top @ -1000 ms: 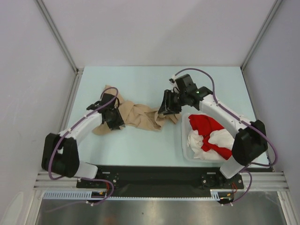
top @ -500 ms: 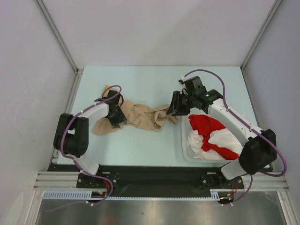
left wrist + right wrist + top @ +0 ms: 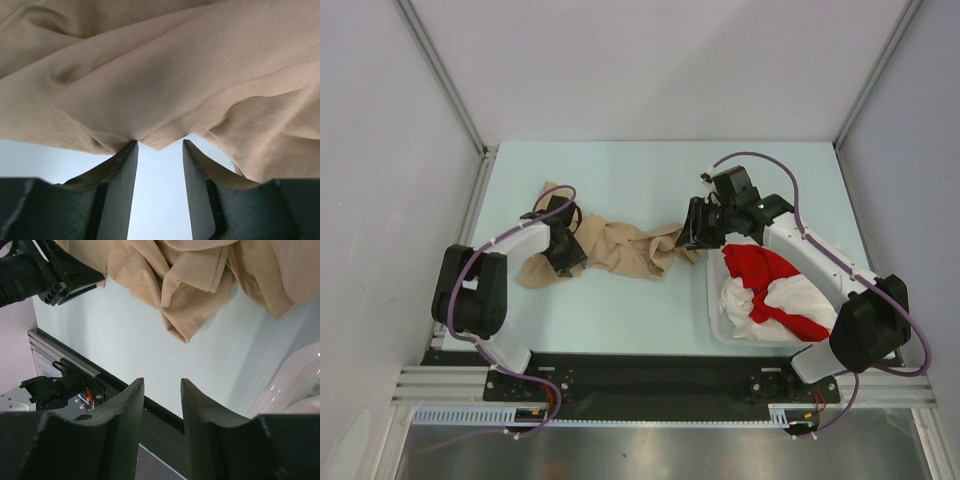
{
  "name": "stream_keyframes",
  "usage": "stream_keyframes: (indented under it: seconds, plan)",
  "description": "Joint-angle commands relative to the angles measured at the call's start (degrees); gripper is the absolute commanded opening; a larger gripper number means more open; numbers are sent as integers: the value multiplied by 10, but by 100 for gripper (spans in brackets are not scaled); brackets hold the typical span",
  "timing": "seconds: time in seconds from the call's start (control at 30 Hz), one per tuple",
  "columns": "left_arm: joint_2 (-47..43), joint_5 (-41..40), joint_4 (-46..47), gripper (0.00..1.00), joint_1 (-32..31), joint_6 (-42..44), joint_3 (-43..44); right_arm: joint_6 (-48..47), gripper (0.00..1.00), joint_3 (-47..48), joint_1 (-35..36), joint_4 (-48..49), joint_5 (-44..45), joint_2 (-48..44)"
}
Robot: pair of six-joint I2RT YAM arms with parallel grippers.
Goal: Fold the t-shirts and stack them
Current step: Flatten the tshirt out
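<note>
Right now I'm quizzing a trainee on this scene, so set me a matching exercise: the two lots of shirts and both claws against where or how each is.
Things:
1. beige-tan cloth t-shirt
2. red and white cloth t-shirts
3. left claw
4. right claw

States:
A. heaped in the white plastic basket
B. open, beige hem at its tips
C. crumpled on the pale green table
D. open, nothing at its tips

Pairs: 1-C, 2-A, 3-B, 4-D.

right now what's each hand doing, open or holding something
Left hand: open, tips at the hem of the beige t-shirt, not shut on it.
Right hand: open and empty, short of the shirt.
</note>
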Motion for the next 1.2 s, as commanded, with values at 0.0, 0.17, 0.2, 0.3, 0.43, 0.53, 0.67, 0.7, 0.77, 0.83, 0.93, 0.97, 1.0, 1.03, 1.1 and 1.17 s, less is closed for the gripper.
stream_keyframes:
  seconds: [0.0, 0.17, 0.2, 0.3, 0.43, 0.53, 0.67, 0.7, 0.77, 0.83, 0.93, 0.97, 1.0, 1.03, 1.1, 1.17]
  plan:
    - [-2, -16, 1, 47, 4, -6, 2, 2, 41, 3, 1, 17, -2, -14]
    - [38, -28, 6, 41, 5, 0, 16, -2, 41, 5, 2, 10, 8, -18]
    - [41, -28, 10, 34, 4, 3, 19, -5, 41, 5, 4, 7, 14, -18]
    - [46, -30, 9, 20, 4, 10, 22, -15, 41, 8, 7, -7, 27, -11]
    - [21, -42, -6, 0, 6, 14, 17, -29, 42, 17, 15, -21, 44, 18]
    - [-40, -60, -34, 0, 12, 15, 13, -45, 43, 27, 30, -38, 54, 47]
    - [-179, -103, -123, 0, 13, 36, 35, -65, 47, 59, 53, -61, 80, 123]
    - [-207, -137, -142, 0, 13, 43, 56, -69, 49, 71, 57, -66, 93, 136]
    - [-305, -171, -171, 0, 13, 55, 78, -80, 53, 89, 73, -69, 110, 162]
    - [-360, -237, -237, 1, 13, 57, 128, -86, 58, 116, 78, -70, 133, 196]
    - [-404, -295, -296, 0, 14, 61, 177, -92, 59, 151, 68, -77, 143, 233]
    - [-424, -303, -310, 0, 14, 66, 188, -94, 59, 155, 64, -66, 134, 239]
    - [-427, -312, -320, 0, 14, 71, 218, -94, 59, 166, 63, -60, 109, 244]
    - [-426, -326, -332, 0, 14, 71, 235, -94, 60, 173, 63, -55, 93, 255]
    - [-423, -331, -359, 0, 14, 75, 291, -80, 60, 179, 67, -34, 52, 264]
    - [-425, -344, -375, 0, 14, 79, 341, -66, 60, 184, 80, -21, 28, 288]
